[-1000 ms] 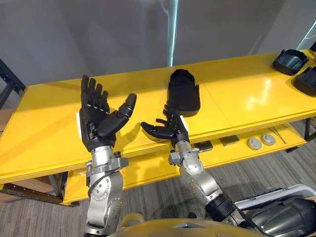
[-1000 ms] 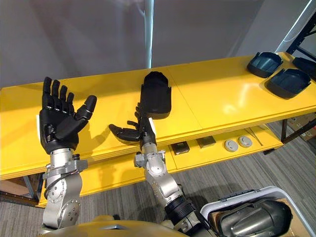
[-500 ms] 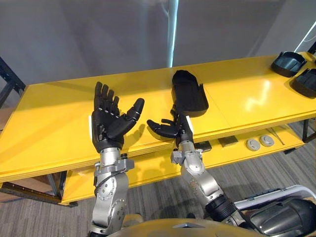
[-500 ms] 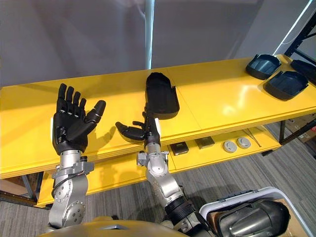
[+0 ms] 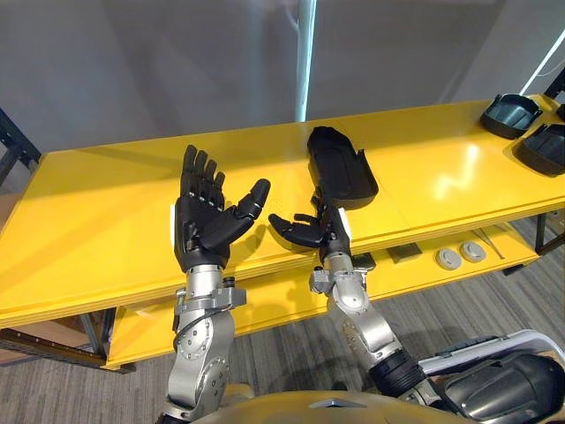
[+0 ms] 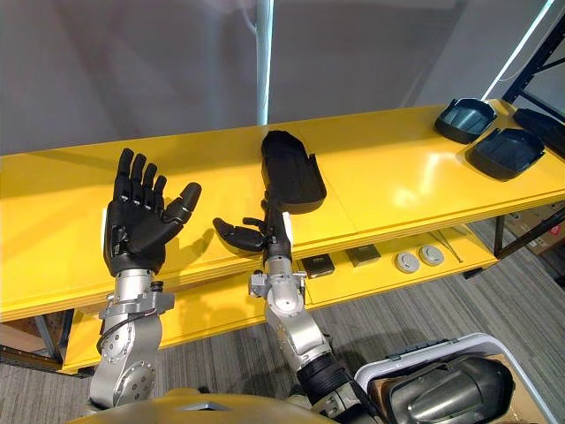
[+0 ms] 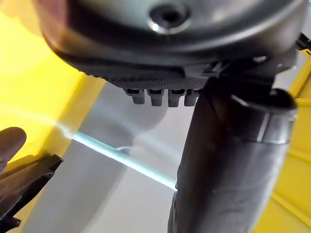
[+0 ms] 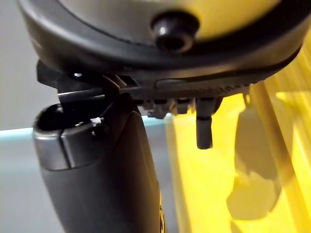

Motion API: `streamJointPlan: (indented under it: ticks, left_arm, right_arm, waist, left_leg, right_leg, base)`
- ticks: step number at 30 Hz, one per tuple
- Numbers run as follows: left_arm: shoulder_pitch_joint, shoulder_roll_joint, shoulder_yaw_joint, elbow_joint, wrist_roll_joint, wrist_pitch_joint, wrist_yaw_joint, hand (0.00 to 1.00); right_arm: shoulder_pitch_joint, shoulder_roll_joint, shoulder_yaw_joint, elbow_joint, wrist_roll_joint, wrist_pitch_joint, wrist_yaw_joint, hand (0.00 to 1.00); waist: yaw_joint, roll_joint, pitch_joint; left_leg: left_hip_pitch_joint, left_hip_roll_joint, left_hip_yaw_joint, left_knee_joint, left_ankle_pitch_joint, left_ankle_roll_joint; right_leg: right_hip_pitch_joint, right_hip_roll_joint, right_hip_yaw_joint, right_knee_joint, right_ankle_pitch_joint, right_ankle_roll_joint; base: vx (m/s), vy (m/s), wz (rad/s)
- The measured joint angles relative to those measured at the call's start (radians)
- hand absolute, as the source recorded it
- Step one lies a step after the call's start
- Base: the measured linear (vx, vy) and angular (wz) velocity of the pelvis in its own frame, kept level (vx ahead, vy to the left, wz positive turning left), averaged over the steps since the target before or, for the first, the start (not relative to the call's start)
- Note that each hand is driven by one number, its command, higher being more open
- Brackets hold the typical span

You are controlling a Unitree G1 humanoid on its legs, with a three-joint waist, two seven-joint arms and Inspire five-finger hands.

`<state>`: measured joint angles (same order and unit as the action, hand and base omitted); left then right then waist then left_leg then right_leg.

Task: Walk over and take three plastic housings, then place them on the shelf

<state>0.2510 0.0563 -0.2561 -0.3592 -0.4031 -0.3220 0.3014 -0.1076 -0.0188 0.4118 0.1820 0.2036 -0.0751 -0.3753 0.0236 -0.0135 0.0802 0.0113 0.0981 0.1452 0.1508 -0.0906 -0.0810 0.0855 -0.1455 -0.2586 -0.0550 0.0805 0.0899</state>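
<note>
My right hand [image 5: 305, 231] is low over the worktop [image 5: 106, 203], thumb spread wide from relaxed, slightly bent fingers and holding nothing. The left hand [image 5: 203, 230] is raised beside it, palm up and fingers straight, also empty. The housing [image 5: 340, 168] I want lies just beyond the right fingertips, lengthwise away from them, hollow side up. I can't tell whether the fingertips touch its near end. A second housing [image 5: 510, 113] and a third housing [image 5: 540, 147] sit well off to that hand's right, at the far end of the worktop. I judge the near one to be a thin moulded shell — light, stiff enough not to fold, but smooth and glossy, so it may skate on the worktop if I nudge it before closing. The raised rim is the place to take it: thumb inside the hollow, fingers outside the wall, at the near end or along the side facing the thumb. A pinch there should carry it easily — squeezing hard could flex the wall and let it pop free.
</note>
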Motion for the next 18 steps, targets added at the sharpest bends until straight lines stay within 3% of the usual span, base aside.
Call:
streamJointPlan:
  ticks: [11, 14, 18]
  left_arm:
    - [0.0, 0.0, 0.057, 0.0, -0.001, 0.004, -0.006, 1.0]
    - [0.004, 0.001, 0.069, 0.0, -0.065, 0.004, -0.053, 1.0]
    - [0.031, 0.004, 0.077, -0.001, -0.066, 0.002, -0.092, 1.0]
  right_arm:
    - [0.015, -0.022, -0.02, -0.012, 0.001, -0.008, 0.132, 1.0]
    - [0.062, -0.046, -0.022, -0.139, 0.0, -0.011, 0.2, 1.0]
    - [0.172, -0.099, -0.06, -0.389, -0.001, -0.086, 0.303, 1.0]
  waist:
    - [0.0, 0.008, -0.009]
    - [0.002, 0.008, -0.009]
    - [-0.002, 0.008, -0.009]
  left_leg:
    - [0.0, 0.0, 0.0, 0.0, -0.001, -0.001]
    - [-0.002, 0.001, 0.002, 0.001, -0.002, -0.002]
    - [-0.003, 0.004, 0.02, 0.003, -0.009, -0.003]
  right_leg:
    - [0.0, 0.002, 0.001, 0.0, 0.0, 0.0]
    - [-0.004, 0.004, 0.003, 0.0, 0.0, 0.0]
    - [-0.014, 0.006, 0.021, 0.0, 0.0, 0.0]
  base:
    - [0.0, 0.0, 0.0]
    - [0.0, 0.0, -0.02]
    - [0.01, 0.002, -0.12]
